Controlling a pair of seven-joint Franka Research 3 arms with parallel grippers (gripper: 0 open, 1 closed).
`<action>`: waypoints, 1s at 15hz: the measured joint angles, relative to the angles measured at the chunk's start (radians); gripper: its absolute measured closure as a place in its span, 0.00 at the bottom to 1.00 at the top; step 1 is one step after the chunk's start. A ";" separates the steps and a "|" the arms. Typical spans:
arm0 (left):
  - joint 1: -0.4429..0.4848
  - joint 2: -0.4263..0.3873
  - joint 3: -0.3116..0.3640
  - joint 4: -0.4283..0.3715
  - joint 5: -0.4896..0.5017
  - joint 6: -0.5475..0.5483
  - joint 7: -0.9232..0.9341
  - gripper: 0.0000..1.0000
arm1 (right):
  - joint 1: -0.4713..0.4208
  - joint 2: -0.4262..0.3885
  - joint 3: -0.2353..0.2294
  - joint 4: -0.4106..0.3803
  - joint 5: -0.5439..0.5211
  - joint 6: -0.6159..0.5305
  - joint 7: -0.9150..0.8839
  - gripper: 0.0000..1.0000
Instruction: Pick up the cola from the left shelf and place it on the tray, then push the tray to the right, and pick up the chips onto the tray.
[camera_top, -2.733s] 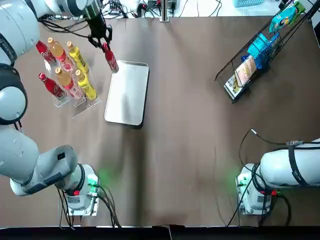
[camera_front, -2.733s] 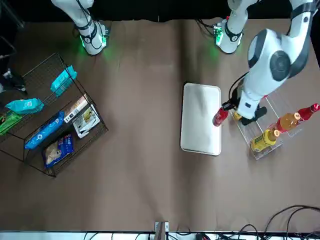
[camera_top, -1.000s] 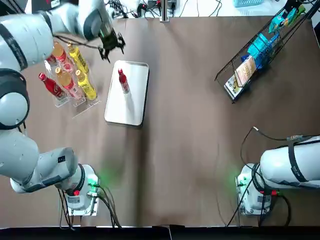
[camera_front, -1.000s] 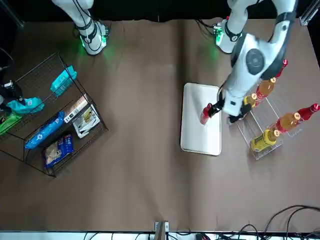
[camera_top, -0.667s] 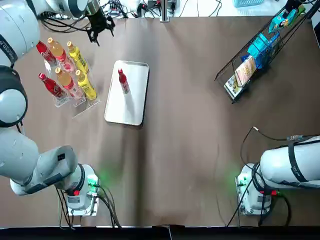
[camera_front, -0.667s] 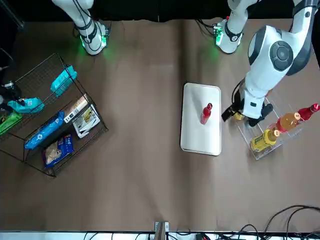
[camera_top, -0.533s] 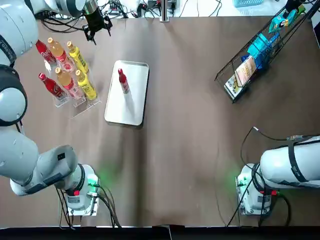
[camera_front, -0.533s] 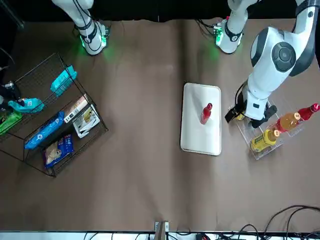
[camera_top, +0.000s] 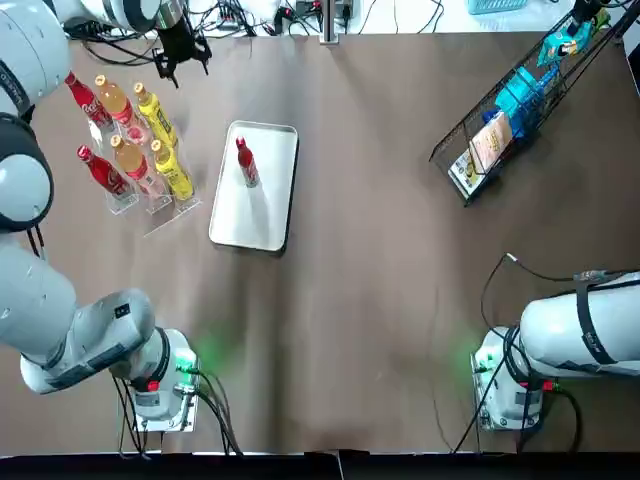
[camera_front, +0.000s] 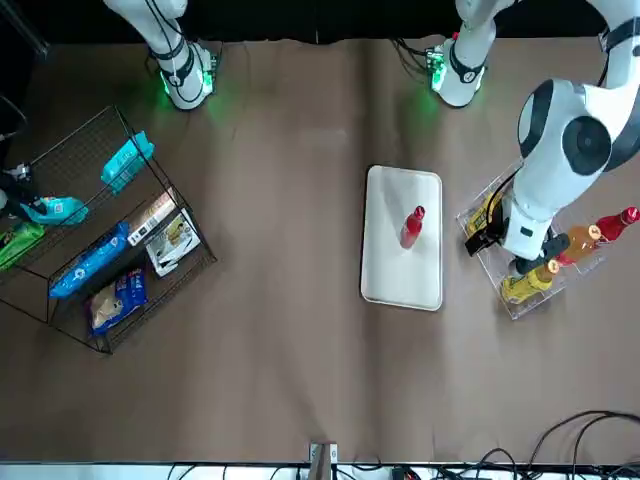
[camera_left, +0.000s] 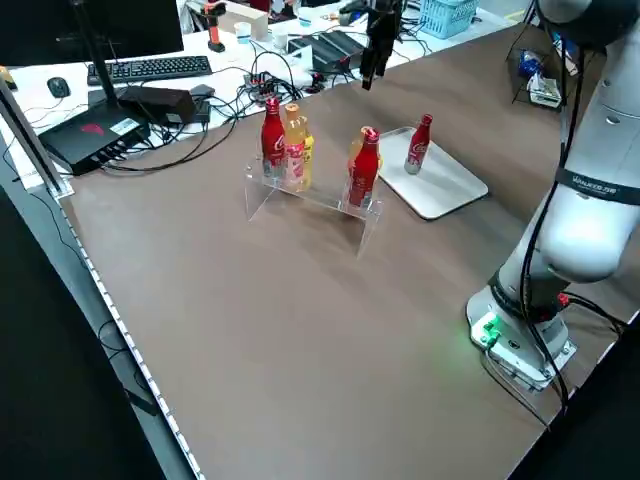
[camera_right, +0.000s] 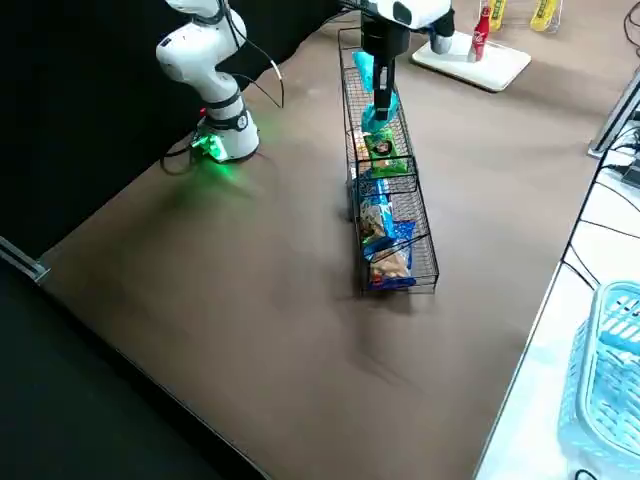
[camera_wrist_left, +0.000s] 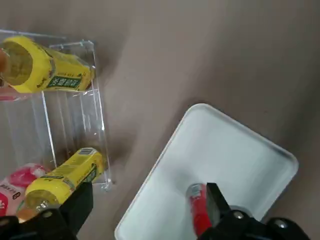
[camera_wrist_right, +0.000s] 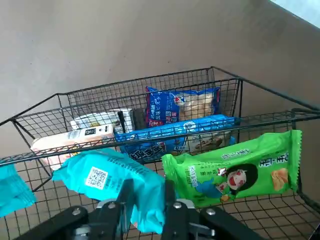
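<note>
1. Standing upright on the flat, white rectangular metal tray (camera_top: 262, 210), the red cola bottle (camera_top: 245, 162) sits on the tray's far half, free of both arms.
2. The left gripper (camera_top: 183, 62) hangs in the air near the table's far edge, just beyond the clear acrylic shelf (camera_top: 165, 215) of red, orange and yellow bottles.
3. Its jaws are spread wide and hold nothing. The cola lies well apart from them, nearer the robot and to its right.
4. The left wrist view looks down from a height, with the bottle's cap showing close beside one black finger (camera_wrist_left: 217, 200).
5. The right gripper (camera_wrist_right: 145, 192) is raised over the tilted black wire basket (camera_top: 450, 140) at the table's far right.
6. Its jaws are open over a teal snack packet (camera_wrist_right: 105, 172), which lies among the basket's other packets, including a green chips bag (camera_wrist_right: 235, 170).
</note>
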 joint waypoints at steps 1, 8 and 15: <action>-0.078 0.022 0.089 0.000 0.001 -0.018 0.027 0.01 | 0.000 0.000 0.000 0.000 0.000 0.000 0.000 0.76; -0.321 0.077 0.320 -0.038 0.000 0.028 0.086 0.01 | 0.000 0.000 0.000 0.000 0.000 -0.013 0.000 0.99; -0.439 0.123 0.476 -0.205 -0.040 0.286 0.163 0.01 | 0.005 0.000 0.003 0.034 -0.001 -0.108 0.000 0.99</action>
